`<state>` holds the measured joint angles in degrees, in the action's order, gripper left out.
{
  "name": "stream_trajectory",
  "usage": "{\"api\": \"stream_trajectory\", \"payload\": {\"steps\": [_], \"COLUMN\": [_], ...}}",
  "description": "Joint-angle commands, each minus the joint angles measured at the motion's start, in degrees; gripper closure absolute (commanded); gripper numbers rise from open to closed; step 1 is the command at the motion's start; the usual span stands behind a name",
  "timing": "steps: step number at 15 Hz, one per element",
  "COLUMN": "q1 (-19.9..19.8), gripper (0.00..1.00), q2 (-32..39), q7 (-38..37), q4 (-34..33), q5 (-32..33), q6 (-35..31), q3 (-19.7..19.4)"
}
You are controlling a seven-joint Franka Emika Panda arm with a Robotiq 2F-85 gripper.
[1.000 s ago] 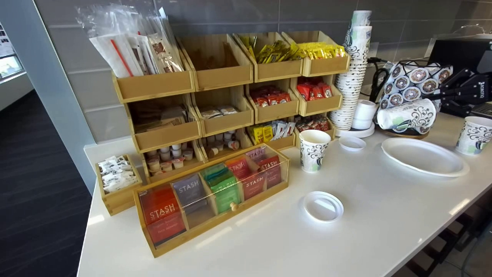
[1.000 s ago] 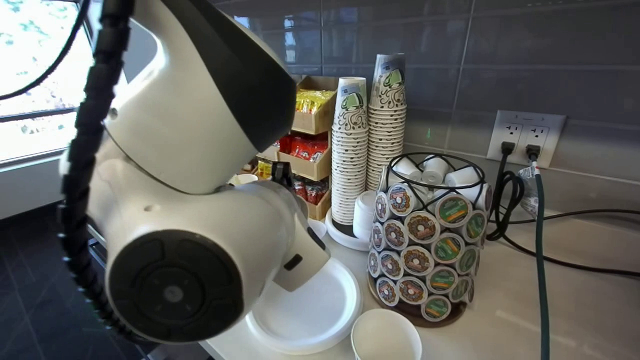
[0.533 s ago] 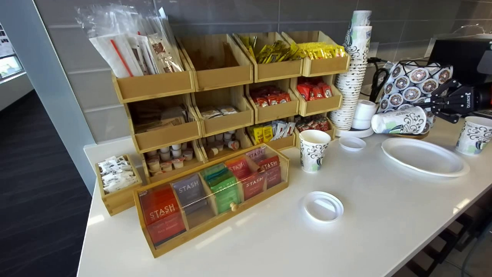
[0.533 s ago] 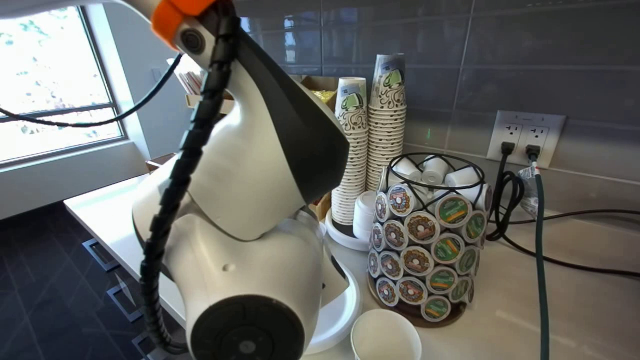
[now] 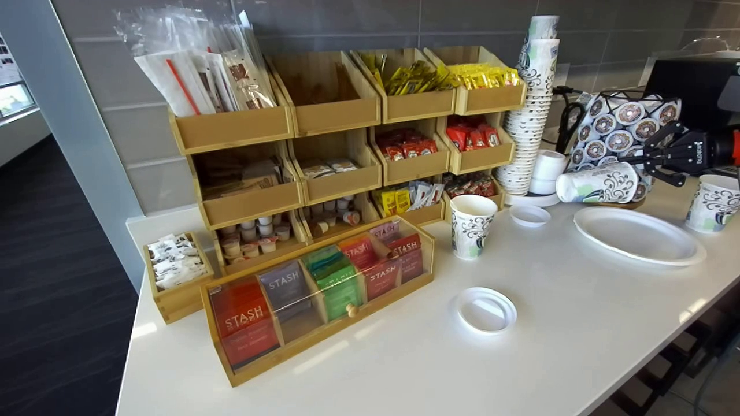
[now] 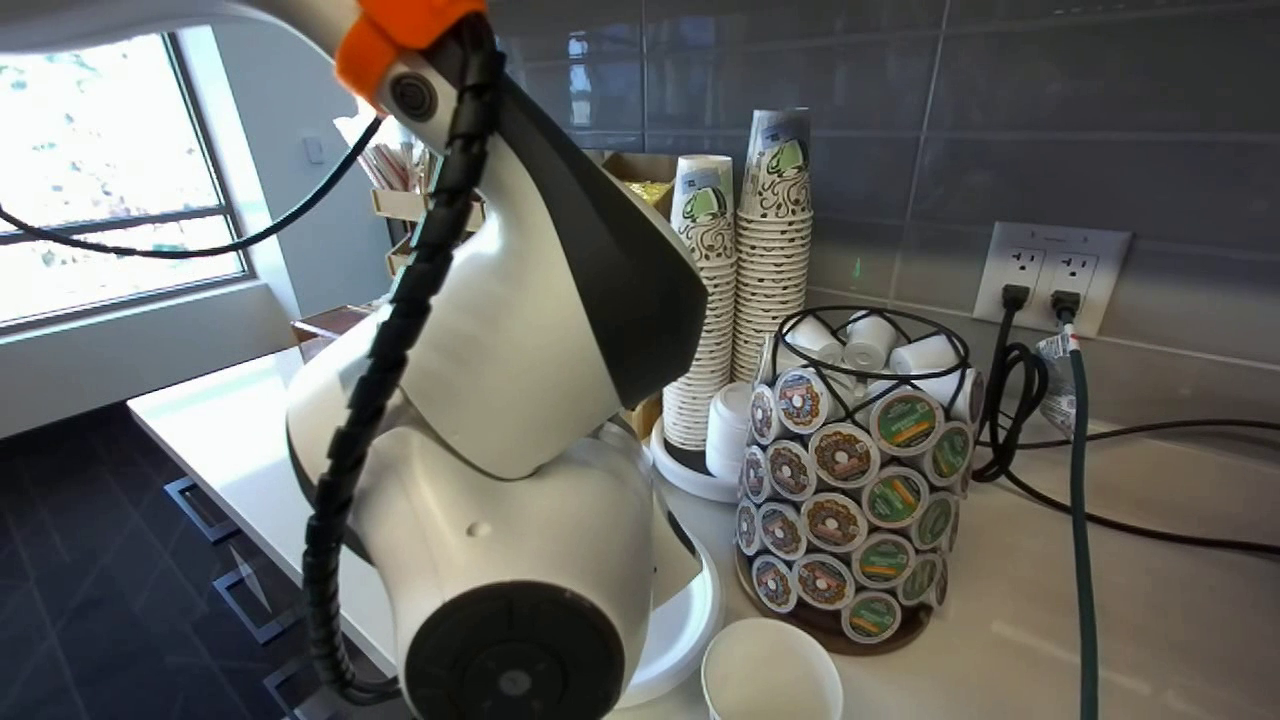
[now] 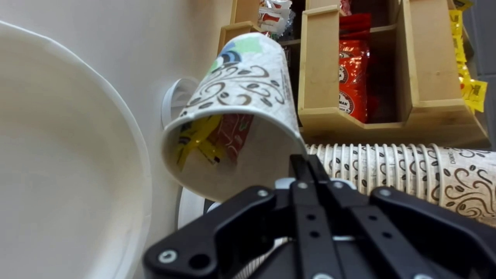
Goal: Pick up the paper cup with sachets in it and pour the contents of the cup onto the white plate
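A patterned paper cup (image 7: 252, 85) is held by its rim in my gripper (image 7: 308, 161), one finger inside and one outside. Its mouth faces the wrist camera; yellow sachets (image 7: 199, 135) and a red sachet (image 7: 234, 133) show inside. In an exterior view the cup (image 5: 598, 184) lies nearly level in the air, base to the left, near the back rim of the white plate (image 5: 642, 260); the gripper (image 5: 627, 157) is at its mouth end. In the wrist view the plate (image 7: 135, 128) is left of the cup. The arm (image 6: 560, 400) hides the cup and gripper in an exterior view.
Cup stacks (image 5: 532, 115) and a coffee-pod carousel (image 5: 618, 138) stand behind the plate. Other upright cups (image 5: 472, 226) (image 5: 714, 203) stand on the counter. Small white lids (image 5: 487, 310) (image 5: 530, 215), a wooden rack (image 5: 335, 115) and a tea box (image 5: 318, 300) are leftward.
The cup has moved down and slightly left in an exterior view, still in the gripper. The arm has swung rightward in an exterior view, with only slight motion in the last half second.
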<state>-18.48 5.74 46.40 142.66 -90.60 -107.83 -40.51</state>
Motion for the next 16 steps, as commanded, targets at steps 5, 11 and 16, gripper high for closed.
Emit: {"api": "stream_trajectory", "payload": {"steps": [5, 11, 16], "q1": [-5.96, -10.54, -11.96], "gripper": [0.99, 0.99, 0.99], "q2": [3.03, 8.10, 13.04], "q7": [-3.93, -8.38, -9.80], "q4": [-1.74, -4.45, -6.92], "q5": [1.23, 0.53, -0.91], "q6": [8.76, 22.27, 27.51], "q3": [2.87, 2.50, 3.36]}}
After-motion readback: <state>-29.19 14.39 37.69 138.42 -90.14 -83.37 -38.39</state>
